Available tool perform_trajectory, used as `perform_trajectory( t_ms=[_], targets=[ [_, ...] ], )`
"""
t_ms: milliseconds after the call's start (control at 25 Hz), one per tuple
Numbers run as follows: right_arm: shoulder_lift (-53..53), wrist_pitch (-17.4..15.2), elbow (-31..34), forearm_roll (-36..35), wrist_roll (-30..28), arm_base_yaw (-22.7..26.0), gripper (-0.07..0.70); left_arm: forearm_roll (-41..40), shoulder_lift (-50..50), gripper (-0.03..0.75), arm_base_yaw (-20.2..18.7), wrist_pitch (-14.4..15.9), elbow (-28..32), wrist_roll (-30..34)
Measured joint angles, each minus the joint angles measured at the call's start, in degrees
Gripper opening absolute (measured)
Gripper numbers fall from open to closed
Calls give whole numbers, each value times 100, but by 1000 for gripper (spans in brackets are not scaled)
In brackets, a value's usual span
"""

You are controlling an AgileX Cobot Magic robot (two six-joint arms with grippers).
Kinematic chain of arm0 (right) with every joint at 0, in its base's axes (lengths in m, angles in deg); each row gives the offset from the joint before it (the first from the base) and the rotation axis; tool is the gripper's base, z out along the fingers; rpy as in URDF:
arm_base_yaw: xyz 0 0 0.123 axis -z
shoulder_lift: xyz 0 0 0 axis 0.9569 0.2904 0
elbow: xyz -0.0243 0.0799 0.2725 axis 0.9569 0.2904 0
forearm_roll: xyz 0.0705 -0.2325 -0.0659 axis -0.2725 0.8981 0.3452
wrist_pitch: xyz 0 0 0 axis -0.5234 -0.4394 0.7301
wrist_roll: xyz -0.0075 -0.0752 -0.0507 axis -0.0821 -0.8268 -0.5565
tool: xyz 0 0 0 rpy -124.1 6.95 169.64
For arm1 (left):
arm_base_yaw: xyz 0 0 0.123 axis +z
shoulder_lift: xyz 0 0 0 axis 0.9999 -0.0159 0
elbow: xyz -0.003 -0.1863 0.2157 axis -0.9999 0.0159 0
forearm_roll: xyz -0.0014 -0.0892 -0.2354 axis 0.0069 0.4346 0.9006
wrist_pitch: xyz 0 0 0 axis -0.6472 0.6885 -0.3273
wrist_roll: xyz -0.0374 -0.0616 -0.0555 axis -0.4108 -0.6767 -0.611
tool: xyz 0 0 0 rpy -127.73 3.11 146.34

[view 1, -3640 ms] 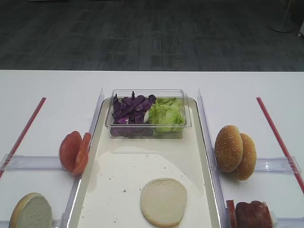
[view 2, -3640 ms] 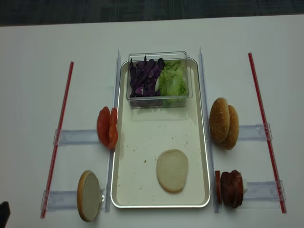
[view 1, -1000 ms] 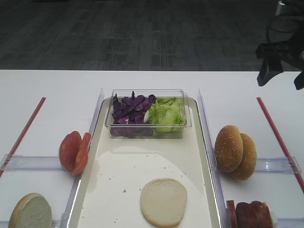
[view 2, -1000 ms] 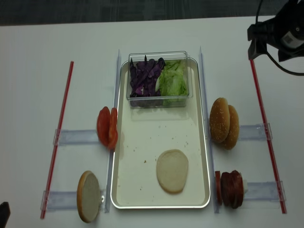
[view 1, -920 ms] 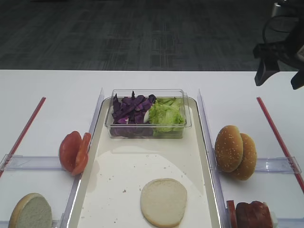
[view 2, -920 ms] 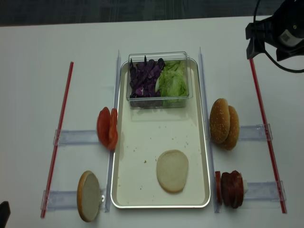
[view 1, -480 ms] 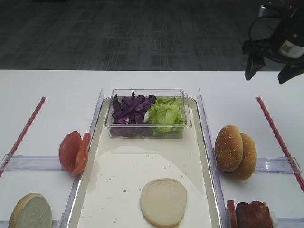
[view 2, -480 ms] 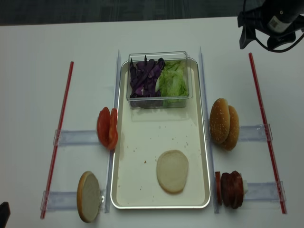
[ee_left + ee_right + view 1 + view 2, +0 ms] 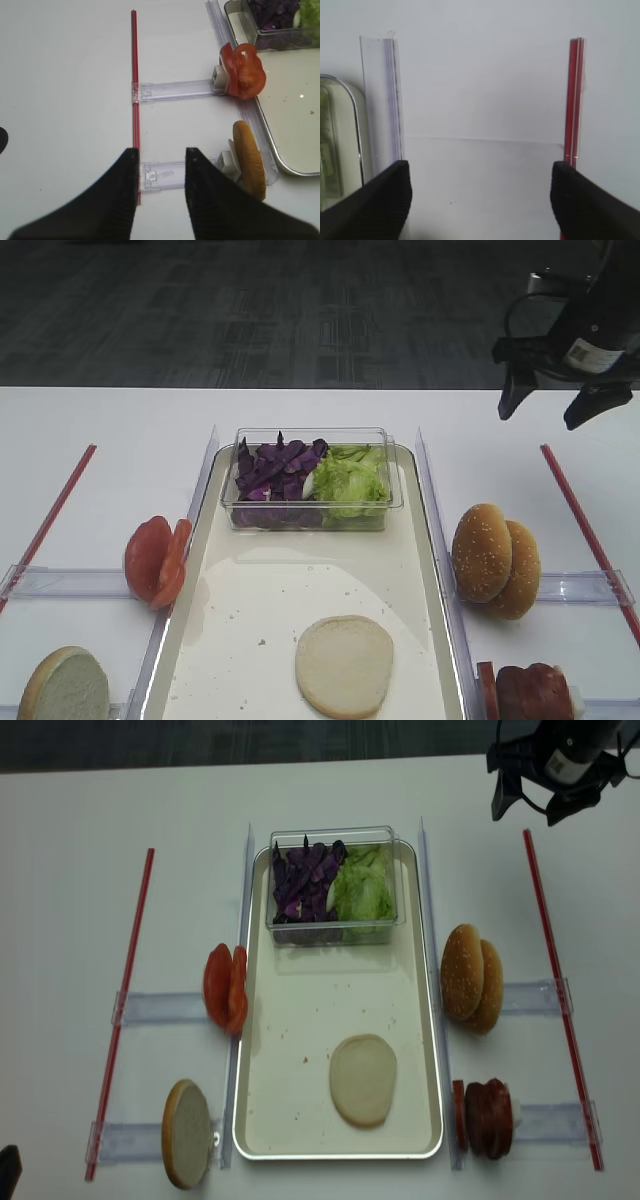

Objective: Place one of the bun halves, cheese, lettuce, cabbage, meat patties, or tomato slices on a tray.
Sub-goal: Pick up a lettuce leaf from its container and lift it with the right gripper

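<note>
Presently, the scene is recorded as follows.
Tray: the tray (image 9: 258,1110) is seen at the middle of the counter (image 9: 120,430), with a clear tub (image 9: 336,838) at its far end.
Tub contents: the cabbage (image 9: 303,882) is held on the left, the lettuce (image 9: 365,890) on the right.
On tray: one pale bun half (image 9: 363,1079) is laid flat near the near end.
Right wrist view only: the right tool (image 9: 480,200) is shown with jaws spread wide and nothing between them, above bare counter between a clear rail and a red strip (image 9: 574,100).
Left wrist view only: the left tool (image 9: 160,190) is shown slightly parted and empty, closer to the bun half than to the tomato slices (image 9: 242,76).
Change: the right tool has been moved leftward along the far right edge.
Arm pose: the right tool is held low, pointing down.
</note>
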Motion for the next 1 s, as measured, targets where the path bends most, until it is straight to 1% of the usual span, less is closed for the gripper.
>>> perform_trajectory(
  t_ms=[80, 280, 640, 840, 1000],
  targets=[
    [22, -48, -3, -150, 3, 0, 589, 0, 0, 223, 0, 0, 0, 0],
    [68, -107, -49, -190, -21, -293, 589, 0, 0, 223, 0, 0, 0, 0],
    [99, -107, -145, -67, -29, -1083, 589, 0, 0, 223, 0, 0, 0, 0],
    [99, -107, -397, -44, -103, -1498, 589, 0, 0, 223, 0, 0, 0, 0],
    [243, -180, -656, -41, -140, -1830, 589, 0, 0, 223, 0, 0, 0, 0]
  ],
)
